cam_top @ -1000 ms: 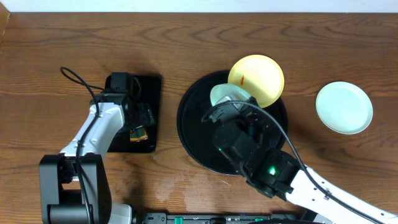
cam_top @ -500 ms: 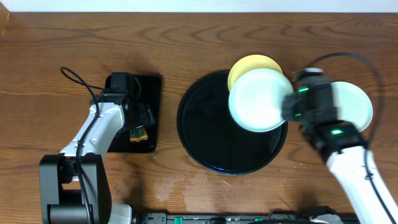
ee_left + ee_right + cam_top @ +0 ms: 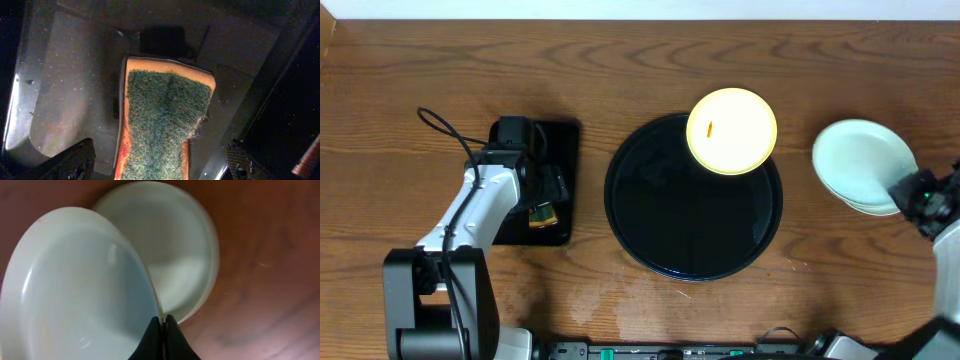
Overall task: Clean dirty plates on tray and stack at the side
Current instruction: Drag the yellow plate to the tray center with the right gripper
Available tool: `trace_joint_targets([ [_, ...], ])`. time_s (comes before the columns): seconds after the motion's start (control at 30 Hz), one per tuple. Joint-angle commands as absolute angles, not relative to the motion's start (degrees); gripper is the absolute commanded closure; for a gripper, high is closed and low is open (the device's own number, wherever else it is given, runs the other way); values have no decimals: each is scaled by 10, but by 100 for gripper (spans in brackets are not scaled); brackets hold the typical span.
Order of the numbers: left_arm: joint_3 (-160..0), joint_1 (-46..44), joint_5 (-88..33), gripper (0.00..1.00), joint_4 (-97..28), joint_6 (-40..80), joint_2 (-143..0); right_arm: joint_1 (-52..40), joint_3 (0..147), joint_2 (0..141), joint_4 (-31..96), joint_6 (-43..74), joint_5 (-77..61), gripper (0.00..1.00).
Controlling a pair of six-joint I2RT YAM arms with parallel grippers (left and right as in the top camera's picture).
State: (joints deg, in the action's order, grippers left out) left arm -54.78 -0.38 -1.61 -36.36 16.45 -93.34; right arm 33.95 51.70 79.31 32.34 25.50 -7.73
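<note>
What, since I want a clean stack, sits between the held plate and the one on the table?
Nothing visible. The held plate, pinched by the right fingers, overlaps the plate on the table; no object shows between them.

Wooden table (image 3: 620, 70), viewed from overhead; a small rectangular black tray (image 3: 567, 138) is taken as the reference point. The tabletop is seen to be dark brown, with long wavy grain running left to right behind and beside the tray. Behind the tray, along the table's far edge, a narrow pale strip (image 3: 640, 8) is visible; wall or floor cannot be told. To the front right of the tray, faint pale marks (image 3: 610, 300) are seen on the wood. Even, soft lighting is indicated throughout.
</note>
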Motion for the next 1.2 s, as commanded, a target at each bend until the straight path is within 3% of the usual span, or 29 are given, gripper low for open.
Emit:
trace_joint_targets([
  [0.0,-548,-1,-17,15,-366,161,-931,360,525,825,314,273,-63,99],
  [0.13,-548,-1,-17,15,-366,161,-931,377,525,842,303,274,-37,99],
  [0.17,-548,-1,-18,15,-366,161,-931,381,525,842,301,274,-33,89],
  [0.2,-548,-1,-17,15,-366,161,-931,384,525,841,299,274,-32,57],
  [0.23,-548,-1,-17,15,-366,161,-931,386,525,840,298,276,-32,44],
  [0.3,-548,-1,-17,15,-366,161,-931,386,525,834,298,282,-49,34],
  [0.37,-548,-1,-17,15,-366,161,-931,380,525,818,296,271,-119,33],
  [0.5,-548,-1,-17,15,-366,161,-931,338,525,789,267,219,-289,47],
  [0.63,-548,-1,-17,15,-366,161,-931,239,525,774,253,149,-331,54],
  [0.8,-548,-1,-18,15,-366,161,-931,96,525,799,249,68,-264,54],
  [0.93,-548,-1,-17,15,-366,161,-931,4,525,854,206,24,-86,47],
  [1.0,-548,-1,-17,15,-366,161,-931,-20,525,894,168,22,-13,43],
  [1.17,-548,-1,-17,15,-366,161,-931,-31,525,982,80,15,-5,42],
])
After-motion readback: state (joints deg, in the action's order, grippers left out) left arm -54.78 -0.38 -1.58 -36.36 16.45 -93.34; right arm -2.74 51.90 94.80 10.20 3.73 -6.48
